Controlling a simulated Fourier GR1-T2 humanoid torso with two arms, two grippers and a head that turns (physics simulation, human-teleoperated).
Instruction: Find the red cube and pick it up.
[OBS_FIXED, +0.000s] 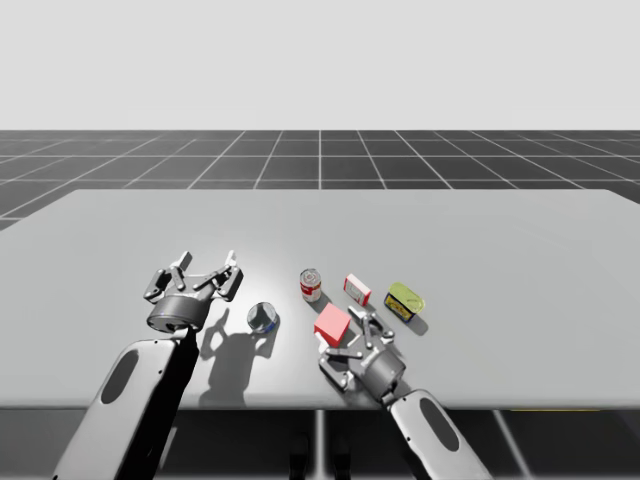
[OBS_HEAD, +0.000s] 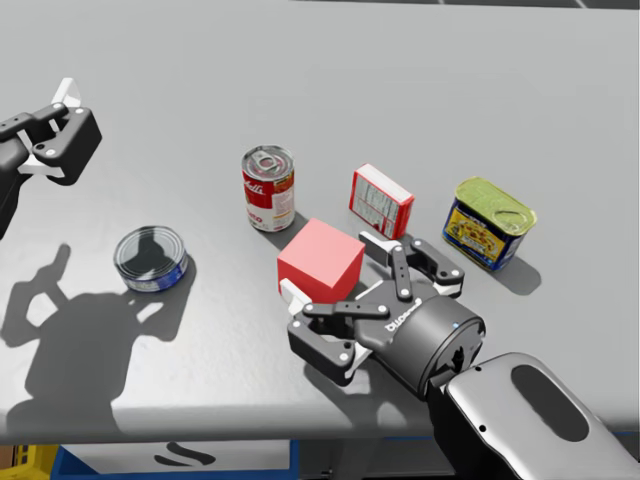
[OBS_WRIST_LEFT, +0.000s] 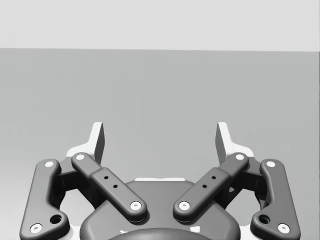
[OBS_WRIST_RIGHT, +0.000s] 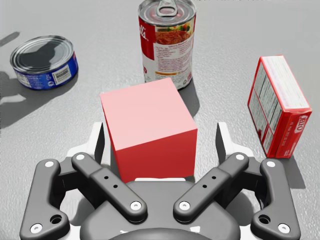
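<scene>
While right gripper (OBS_WRIST_RIGHT: 160, 137) stands open astride red cube (OBS_WRIST_RIGHT: 147, 120), cube looks rigid, light (maybe slick): pinch opposite flat sides.

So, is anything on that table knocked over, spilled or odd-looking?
Nothing stands out. The tall red-and-white can, the flat blue can and the yellow-topped rectangular tin stand upright, the red-and-white box is intact, and the red cube sits flat on the grey table inside my open right gripper.
</scene>
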